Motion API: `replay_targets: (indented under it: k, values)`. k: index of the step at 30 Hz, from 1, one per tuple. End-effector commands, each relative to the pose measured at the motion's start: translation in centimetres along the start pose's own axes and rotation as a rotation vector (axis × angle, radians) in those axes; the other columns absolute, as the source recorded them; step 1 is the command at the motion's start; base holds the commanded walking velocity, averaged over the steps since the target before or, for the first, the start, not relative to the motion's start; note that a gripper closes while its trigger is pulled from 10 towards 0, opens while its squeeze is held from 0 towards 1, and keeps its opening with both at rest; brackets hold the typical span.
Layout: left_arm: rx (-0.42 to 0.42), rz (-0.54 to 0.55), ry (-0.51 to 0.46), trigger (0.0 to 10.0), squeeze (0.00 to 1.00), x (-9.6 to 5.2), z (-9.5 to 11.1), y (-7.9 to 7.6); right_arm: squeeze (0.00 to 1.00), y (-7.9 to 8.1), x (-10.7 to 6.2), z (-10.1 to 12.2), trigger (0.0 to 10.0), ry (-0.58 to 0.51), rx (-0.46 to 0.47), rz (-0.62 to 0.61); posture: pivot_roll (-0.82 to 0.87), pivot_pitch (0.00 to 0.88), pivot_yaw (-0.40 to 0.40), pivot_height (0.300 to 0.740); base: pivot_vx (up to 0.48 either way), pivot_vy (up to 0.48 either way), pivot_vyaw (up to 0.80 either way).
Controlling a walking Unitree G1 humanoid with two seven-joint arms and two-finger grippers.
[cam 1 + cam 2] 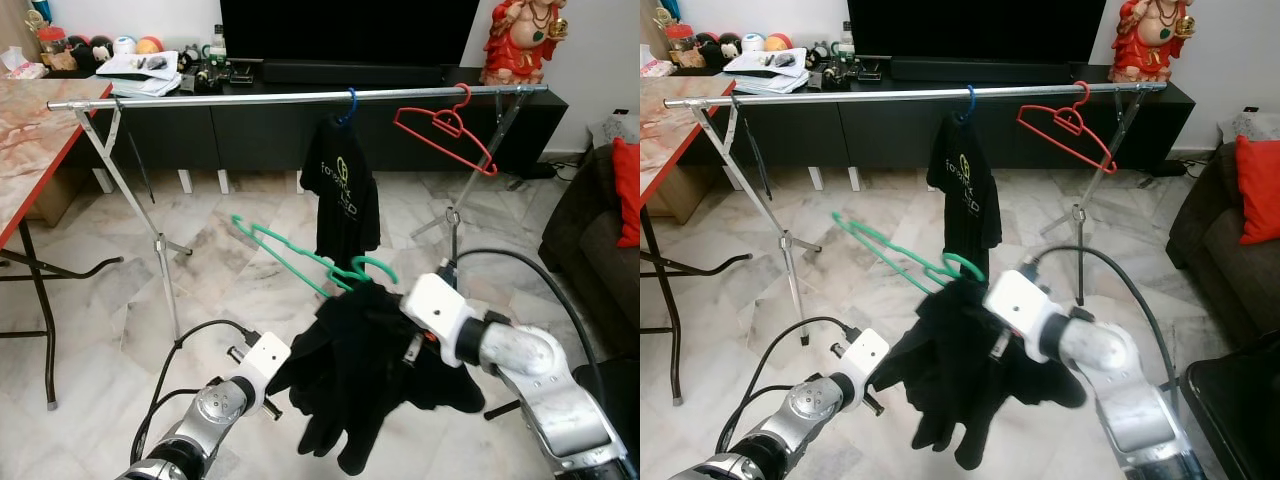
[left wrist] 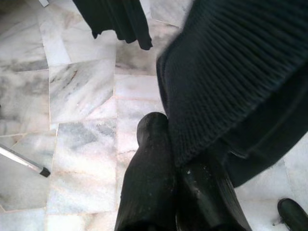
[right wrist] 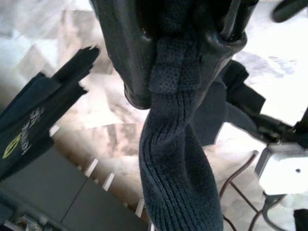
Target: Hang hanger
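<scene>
Marble floor (image 1: 130, 290) fills the middle of the room, and across it a metal clothes rail (image 1: 250, 97) runs left to right in front of a dark cabinet (image 1: 250, 135). On the rail a black T-shirt (image 1: 340, 185) hangs from a blue hook, with an empty red hanger (image 1: 445, 130) just to its right.

Near the camera, a green hanger (image 1: 300, 258) carrying a dark knitted garment (image 1: 370, 370) is held up between the two arms. The right gripper (image 3: 185, 57) is clamped on a fold of the knit, its fingers closed tight around the fabric beside the hanger's hook. The left gripper (image 2: 168, 168) has its fingers pressed together at the garment's lower left edge; whether cloth is actually pinched there cannot be told.

The hanger's long axis slants up and away to the far left, while its hook sits at the near right, close to the right gripper. The rail lies well beyond and above the hook, so the right arm is judged the nearer one for lifting the hook up and over it.
</scene>
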State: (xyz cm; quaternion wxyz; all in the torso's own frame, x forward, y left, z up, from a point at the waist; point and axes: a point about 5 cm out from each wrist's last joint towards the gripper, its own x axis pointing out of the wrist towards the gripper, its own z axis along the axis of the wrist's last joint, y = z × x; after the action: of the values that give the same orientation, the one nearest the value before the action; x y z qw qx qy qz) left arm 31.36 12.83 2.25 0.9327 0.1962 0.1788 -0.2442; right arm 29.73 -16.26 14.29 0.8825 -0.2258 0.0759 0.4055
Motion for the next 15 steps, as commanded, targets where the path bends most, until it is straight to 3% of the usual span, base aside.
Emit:
replay_targets:
  k: [1,6,8,12,15]
  values:
    - [-0.021,0.007,0.042,0.0,0.00,-0.4,-1.2,0.0,0.00,-0.6,-0.8,-0.5,0.0,-0.028,0.016,-0.019,-0.08,0.087,-0.028,0.740,0.000,0.000,0.00]
    - [-0.027,0.007,0.050,0.0,0.00,-0.6,-1.5,0.1,0.00,-0.5,-2.6,-3.9,0.0,0.022,0.052,0.007,-0.08,0.083,-0.025,0.740,0.000,0.000,0.00]
    - [-0.027,0.007,0.051,0.0,0.00,-0.7,-1.6,0.1,0.00,0.1,-3.3,-4.7,0.0,0.023,0.065,0.081,-0.08,0.083,-0.024,0.740,0.000,0.000,0.00]
    - [-0.028,0.007,0.057,0.0,0.00,-0.8,-1.8,0.1,0.00,1.7,-5.4,-7.3,0.0,0.128,0.061,0.276,-0.07,0.090,-0.023,0.740,0.000,0.000,0.00]
    - [-0.029,0.006,0.060,0.0,0.00,-0.8,-1.9,0.1,0.00,2.2,-6.5,-8.9,0.0,0.247,-0.011,0.369,-0.07,0.096,-0.022,0.740,0.000,0.000,0.00]
